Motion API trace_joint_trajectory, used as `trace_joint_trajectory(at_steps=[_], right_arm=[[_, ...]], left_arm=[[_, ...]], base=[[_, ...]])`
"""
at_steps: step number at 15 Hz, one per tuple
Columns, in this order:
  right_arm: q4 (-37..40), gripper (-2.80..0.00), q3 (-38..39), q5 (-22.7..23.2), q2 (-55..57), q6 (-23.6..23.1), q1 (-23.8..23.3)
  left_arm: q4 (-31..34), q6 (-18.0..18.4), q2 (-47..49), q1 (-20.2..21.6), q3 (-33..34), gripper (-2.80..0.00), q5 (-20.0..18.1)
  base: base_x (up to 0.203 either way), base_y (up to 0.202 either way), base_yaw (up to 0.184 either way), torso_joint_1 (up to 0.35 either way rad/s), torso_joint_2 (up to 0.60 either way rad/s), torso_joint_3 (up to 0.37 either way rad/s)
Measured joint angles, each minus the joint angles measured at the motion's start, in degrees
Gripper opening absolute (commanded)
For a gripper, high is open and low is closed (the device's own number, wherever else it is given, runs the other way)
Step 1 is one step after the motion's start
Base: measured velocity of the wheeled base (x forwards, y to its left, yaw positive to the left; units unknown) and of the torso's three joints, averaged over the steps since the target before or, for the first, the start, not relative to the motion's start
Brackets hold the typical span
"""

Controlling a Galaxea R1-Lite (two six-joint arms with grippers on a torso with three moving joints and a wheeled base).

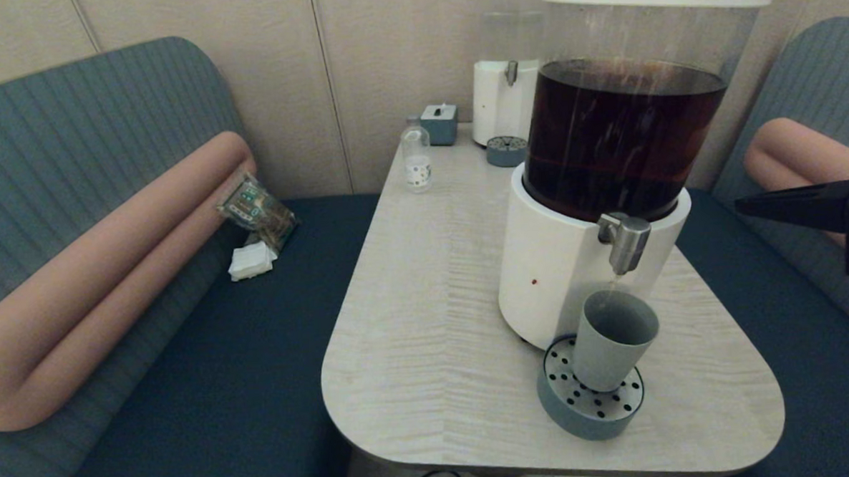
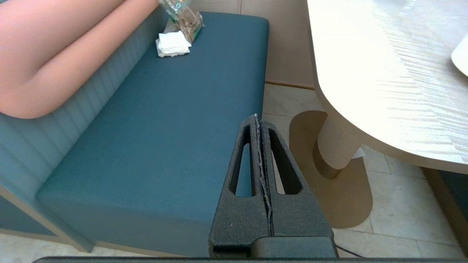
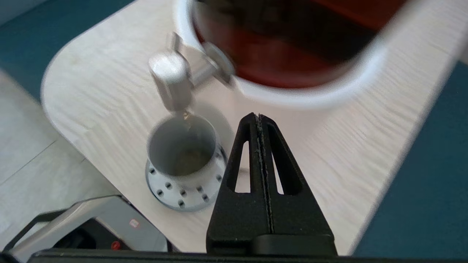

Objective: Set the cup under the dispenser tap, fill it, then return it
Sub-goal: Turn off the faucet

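Observation:
The grey-blue cup [image 1: 612, 345] [image 3: 181, 151] stands upright on the round perforated drip tray [image 1: 590, 414] [image 3: 182, 195], directly beneath the steel dispenser tap [image 1: 624, 240] [image 3: 172, 82]. A thin stream runs from the nozzle into the cup, and a little brown liquid lies at its bottom. My right gripper [image 1: 740, 205] [image 3: 259, 116] is shut and holds nothing; it hovers to the right of the dispenser, level with the tap and apart from the cup. My left gripper [image 2: 257, 117] is shut and empty, parked low beside the bench, left of the table.
The big dispenser [image 1: 576, 275] with dark liquid fills the table's right half. At the back stand a small clear bottle [image 1: 417, 160], a blue-grey box [image 1: 439, 123] and a second dispenser [image 1: 507, 84]. A snack packet [image 1: 257, 210] and napkins [image 1: 251, 260] lie on the left bench.

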Motion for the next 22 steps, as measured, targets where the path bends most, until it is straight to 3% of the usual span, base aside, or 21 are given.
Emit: trace_joint_trajectory(at_steps=[8, 13, 22], right_arm=[[-0.3, -2.8, 11.2, -1.9, -21.4, 3.0, -9.0], [-0.3, -2.8, 16.8, -6.2, -35.1, 6.1, -9.9], [-3.9, -2.8, 29.7, -11.9, -54.3, 6.7, -9.6]], left_arm=[[0.0, 0.0, 0.0, 0.0, 0.0, -2.8, 0.0], [0.0, 0.0, 0.0, 0.0, 0.0, -2.8, 0.0], [0.0, 0.0, 0.0, 0.0, 0.0, -2.8, 0.0]], base=[[0.0, 0.0, 0.0, 0.0, 0.0, 0.0], [0.0, 0.0, 0.0, 0.0, 0.0, 0.0], [0.0, 0.0, 0.0, 0.0, 0.0, 0.0]])
